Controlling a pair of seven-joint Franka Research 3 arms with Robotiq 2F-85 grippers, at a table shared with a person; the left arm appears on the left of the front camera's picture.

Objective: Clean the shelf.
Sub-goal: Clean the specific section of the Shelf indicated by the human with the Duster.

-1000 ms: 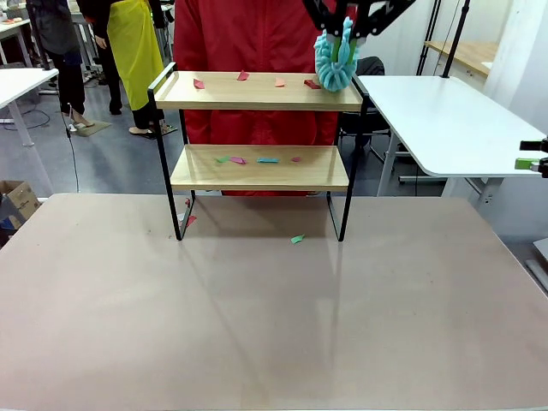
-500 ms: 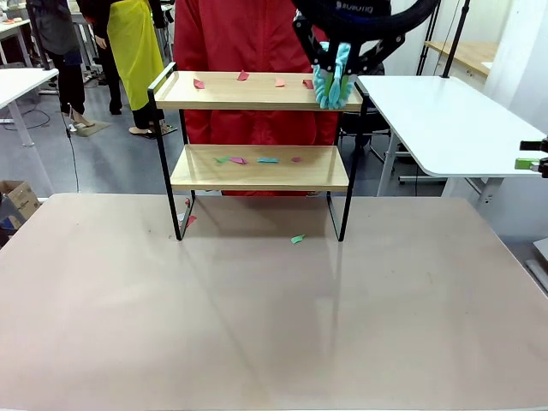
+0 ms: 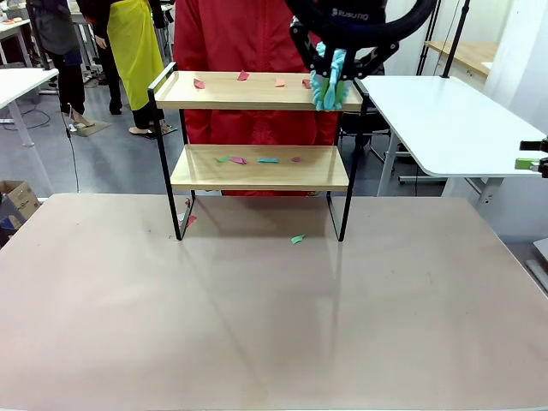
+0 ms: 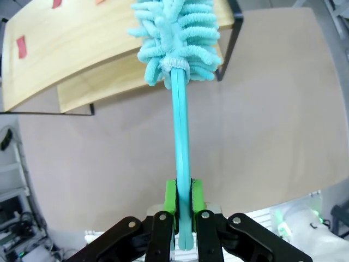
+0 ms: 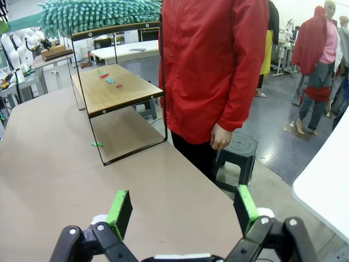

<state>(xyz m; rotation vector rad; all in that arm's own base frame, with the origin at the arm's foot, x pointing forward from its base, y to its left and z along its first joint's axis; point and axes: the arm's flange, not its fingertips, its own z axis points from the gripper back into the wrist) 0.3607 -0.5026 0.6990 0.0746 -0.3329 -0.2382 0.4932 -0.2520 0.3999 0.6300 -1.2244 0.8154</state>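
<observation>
Wide brown table [image 3: 274,325] before shelf [image 3: 257,175]; duster [image 3: 328,86] at top board's right edge.

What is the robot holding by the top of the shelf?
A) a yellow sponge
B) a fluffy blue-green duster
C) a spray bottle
B: the left gripper is shut on the handle of a blue-green duster, its head at the top right end of the shelf.

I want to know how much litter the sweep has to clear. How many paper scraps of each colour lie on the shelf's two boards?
Reddish scraps (red, pink or orange): 6
Green scrap: 1
Blue scrap: 1
Total on the shelf: 8
</observation>
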